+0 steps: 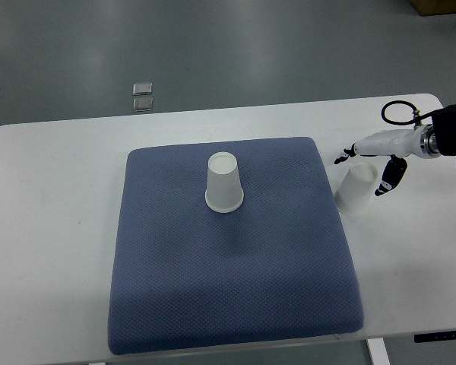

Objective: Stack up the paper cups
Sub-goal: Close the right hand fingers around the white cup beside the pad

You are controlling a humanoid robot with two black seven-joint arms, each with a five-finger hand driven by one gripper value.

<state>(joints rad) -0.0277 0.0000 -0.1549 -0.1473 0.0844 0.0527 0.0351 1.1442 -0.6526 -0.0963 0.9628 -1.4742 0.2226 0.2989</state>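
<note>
A white paper cup [224, 183] stands upside down on the blue pad [235, 289], near its back middle. A second white paper cup [356, 192] stands upside down on the white table just off the pad's right edge. My right hand [363, 172] reaches in from the right edge and hovers at this cup's top. Its fingers are spread, with one black fingertip [340, 160] to the cup's left and others [384, 185] to its right. They do not visibly close on the cup. The left arm is out of view.
The white table [53, 228] carries the pad. The table's front edge runs just below the pad. A black cable loop [399, 112] sits above my right wrist. Two small grey squares [143, 95] lie on the floor beyond the table.
</note>
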